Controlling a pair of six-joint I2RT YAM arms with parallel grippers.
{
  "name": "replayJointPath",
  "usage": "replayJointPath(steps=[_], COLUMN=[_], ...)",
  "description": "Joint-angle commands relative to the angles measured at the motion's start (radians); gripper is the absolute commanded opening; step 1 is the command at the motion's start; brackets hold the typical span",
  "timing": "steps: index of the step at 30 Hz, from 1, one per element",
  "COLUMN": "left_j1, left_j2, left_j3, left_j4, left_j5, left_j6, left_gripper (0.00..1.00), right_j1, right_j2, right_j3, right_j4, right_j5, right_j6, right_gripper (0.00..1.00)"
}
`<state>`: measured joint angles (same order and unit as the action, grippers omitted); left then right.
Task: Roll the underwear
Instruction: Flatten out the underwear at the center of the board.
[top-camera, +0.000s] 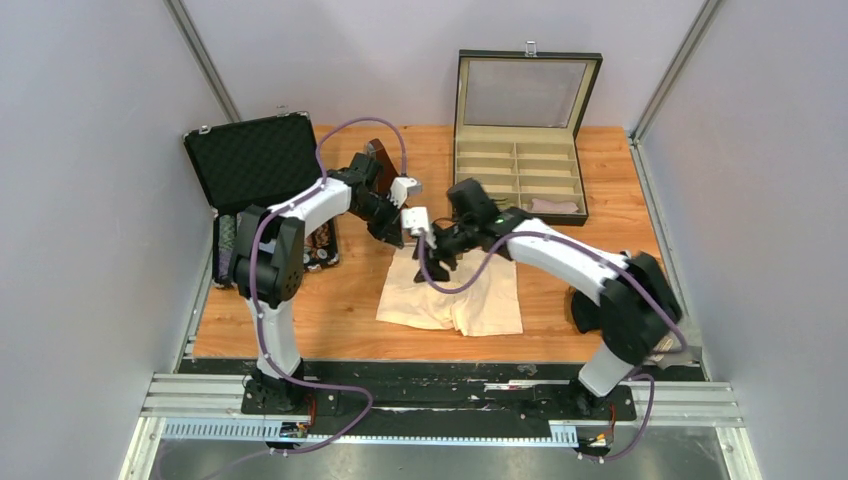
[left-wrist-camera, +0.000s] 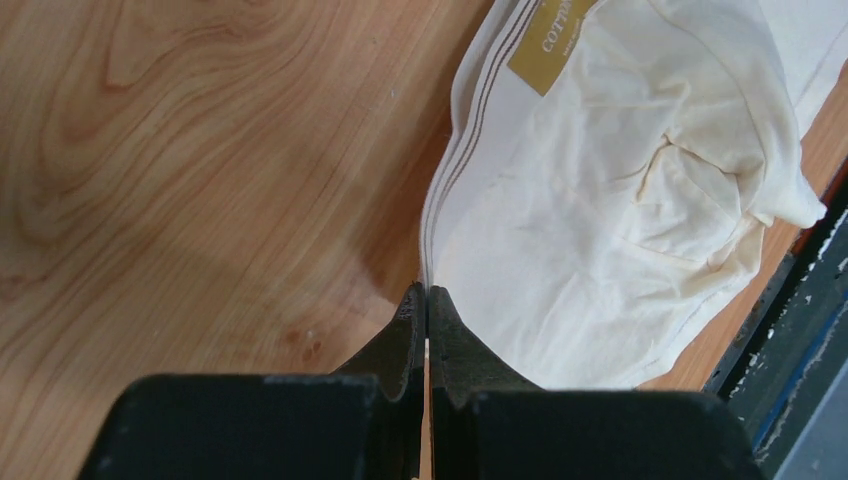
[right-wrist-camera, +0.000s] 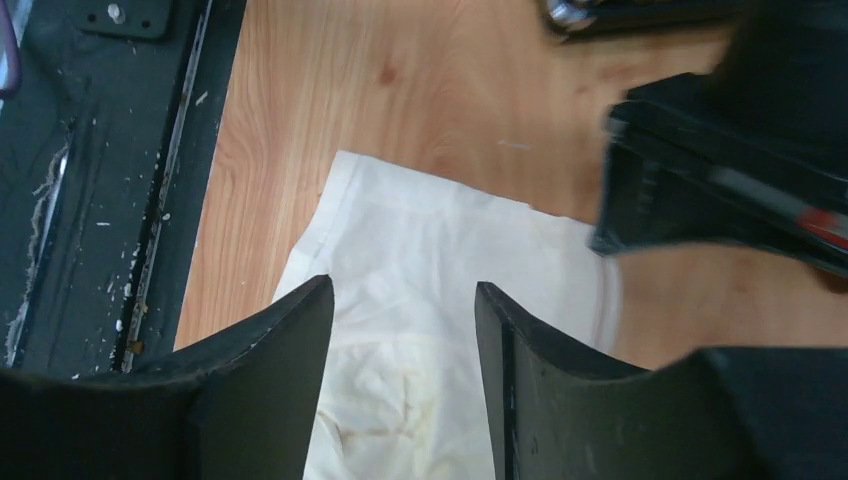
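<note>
A cream-beige underwear (top-camera: 455, 295) lies spread flat on the wooden table, waistband toward the far side. In the left wrist view it (left-wrist-camera: 600, 200) shows a gold label and a striped waistband. My left gripper (top-camera: 398, 238) (left-wrist-camera: 427, 290) is shut at the waistband's left edge, and the edge runs straight into its tips. My right gripper (top-camera: 437, 260) (right-wrist-camera: 403, 285) is open, moving well above the left part of the underwear (right-wrist-camera: 430, 240). The two grippers are close together. The olive-khaki and black pieces are not clearly in view.
An open black case (top-camera: 255, 160) stands at the far left, with dark items in its lower half (top-camera: 322, 245). An open compartment box (top-camera: 520, 170) at the back right holds a pale rolled cloth (top-camera: 555, 207). The table's near edge (top-camera: 400, 355) meets a black rail.
</note>
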<state>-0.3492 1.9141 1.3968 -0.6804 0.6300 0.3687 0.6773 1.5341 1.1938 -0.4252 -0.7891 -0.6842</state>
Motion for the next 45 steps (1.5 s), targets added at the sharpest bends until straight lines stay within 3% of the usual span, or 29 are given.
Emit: replayJointPath(steps=[1,7,18,30,37,43,45], left_j1=[0.024,0.041,0.042,0.042,0.044,0.052,0.067], left_j2=[0.082,0.060,0.077,0.091,0.082,0.064,0.036], left_j3=[0.050,-0.043,0.013,0.023,0.020,0.017,0.016], left_j4=[-0.070,0.057,0.016,0.029,0.031,0.017,0.008], left_j5=[0.106,0.156,0.121,0.123,0.124,0.128,0.136], left_j6=[-0.052,-0.166,-0.174,-0.183,-0.188,-0.181,-0.178], left_gripper=[0.00,0.00,0.00,0.00,0.00,0.00,0.00], right_j1=[0.085,0.199,0.281,0.308,0.323,0.334,0.333], right_j2=[0.188,0.336,0.472,0.570,0.600,0.621,0.600], right_j3=[0.069,0.146,0.235,0.247,0.241,0.260,0.298], right_j4=[0.054,0.077,0.024,0.015,0.014,0.034,0.051], right_j5=[-0.027,0.030,-0.068,-0.061,-0.007,0.010,-0.015], right_j6=[-0.037,-0.083,-0.147,-0.179,-0.223,-0.213,-0.165], right_gripper=[0.54,0.49,0.47,0.44,0.34,0.01,0.00])
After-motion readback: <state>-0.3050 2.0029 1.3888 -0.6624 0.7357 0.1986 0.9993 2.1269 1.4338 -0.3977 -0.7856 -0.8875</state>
